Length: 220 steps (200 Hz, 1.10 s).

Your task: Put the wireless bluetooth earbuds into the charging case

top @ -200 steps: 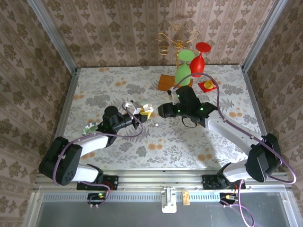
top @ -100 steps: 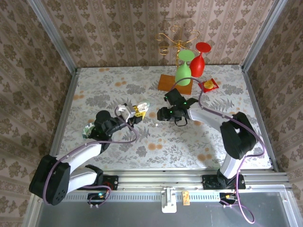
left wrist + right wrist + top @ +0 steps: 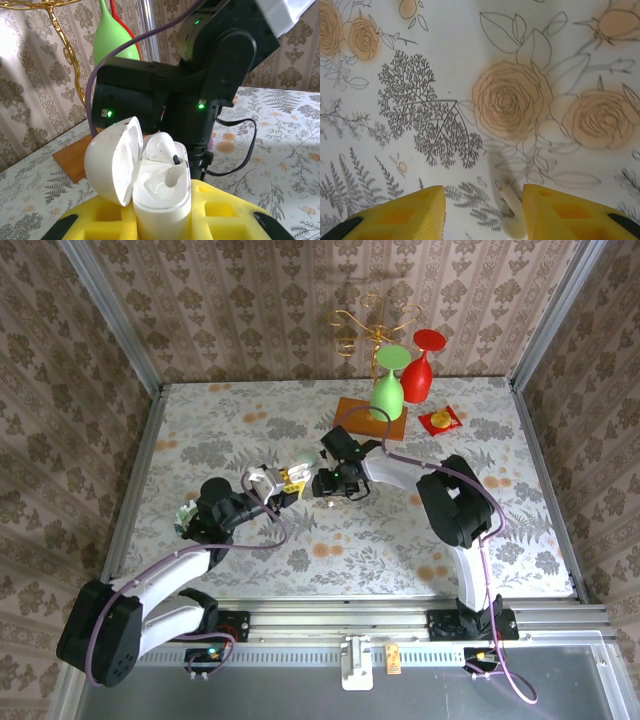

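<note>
Carefully now: close right gripper [image 3: 482, 212], at present about half open and holding nothing, on loose earbud [image 3: 509, 207] lying on worktop [image 3: 445, 50] between its yellow fingers, nearer the right-hand one. Centre first, to avoid flicking such a small, slippery piece sideways, then pinch lightly. Lift straight up and carry toward left gripper [image 3: 162, 222], clamped shut on open charging case [image 3: 162, 197], with second earbud [image 3: 161, 148] seated inside. Aim for empty socket [image 3: 159, 186] on that gripper's side of the seated one.

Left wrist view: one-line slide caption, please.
Left gripper holds the open white charging case upright: one earbud seated, the other slot empty.
</note>
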{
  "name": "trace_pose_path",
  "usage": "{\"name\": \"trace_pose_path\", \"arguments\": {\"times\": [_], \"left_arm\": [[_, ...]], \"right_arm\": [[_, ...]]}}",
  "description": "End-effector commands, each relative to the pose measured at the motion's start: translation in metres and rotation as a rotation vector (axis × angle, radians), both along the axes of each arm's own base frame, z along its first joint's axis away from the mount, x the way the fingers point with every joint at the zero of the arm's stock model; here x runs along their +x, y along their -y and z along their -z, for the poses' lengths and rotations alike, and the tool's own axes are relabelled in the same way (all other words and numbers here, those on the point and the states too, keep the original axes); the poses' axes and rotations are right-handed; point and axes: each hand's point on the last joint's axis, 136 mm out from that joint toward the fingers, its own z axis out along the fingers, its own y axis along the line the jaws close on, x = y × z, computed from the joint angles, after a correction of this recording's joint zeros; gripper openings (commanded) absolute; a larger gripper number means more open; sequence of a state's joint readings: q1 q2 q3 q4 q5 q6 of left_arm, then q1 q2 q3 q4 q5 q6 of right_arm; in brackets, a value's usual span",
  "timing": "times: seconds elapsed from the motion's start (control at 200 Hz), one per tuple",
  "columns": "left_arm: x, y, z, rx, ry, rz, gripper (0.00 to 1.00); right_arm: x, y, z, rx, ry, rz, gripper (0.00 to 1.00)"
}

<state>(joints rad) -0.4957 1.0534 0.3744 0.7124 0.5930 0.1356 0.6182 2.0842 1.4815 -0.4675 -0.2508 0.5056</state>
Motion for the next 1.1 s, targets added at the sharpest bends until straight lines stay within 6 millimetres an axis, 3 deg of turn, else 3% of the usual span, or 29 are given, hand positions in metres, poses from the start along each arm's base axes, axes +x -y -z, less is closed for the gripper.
{"name": "trace_pose_path", "arguments": {"times": [0.0, 0.205, 0.655, 0.88, 1.095], "left_arm": [[-0.003, -0.002, 0.002, 0.014, 0.012, 0.003, 0.02], [-0.002, -0.001, 0.003, 0.017, 0.010, 0.005, 0.02], [0.000, 0.002, 0.003, 0.007, 0.009, 0.019, 0.02], [0.001, 0.004, 0.002, 0.000, 0.017, 0.025, 0.02], [0.000, 0.005, 0.002, 0.007, 0.027, 0.036, 0.02]], "right_arm": [[-0.006, -0.004, 0.010, -0.017, -0.043, -0.060, 0.44], [-0.014, -0.018, 0.012, 0.010, -0.059, -0.122, 0.44], [-0.049, -0.028, 0.005, -0.028, -0.080, -0.268, 0.44], [-0.029, -0.015, -0.026, -0.014, 0.073, -0.105, 0.45], [-0.025, 0.017, -0.032, 0.016, 0.115, 0.162, 0.44]]}}
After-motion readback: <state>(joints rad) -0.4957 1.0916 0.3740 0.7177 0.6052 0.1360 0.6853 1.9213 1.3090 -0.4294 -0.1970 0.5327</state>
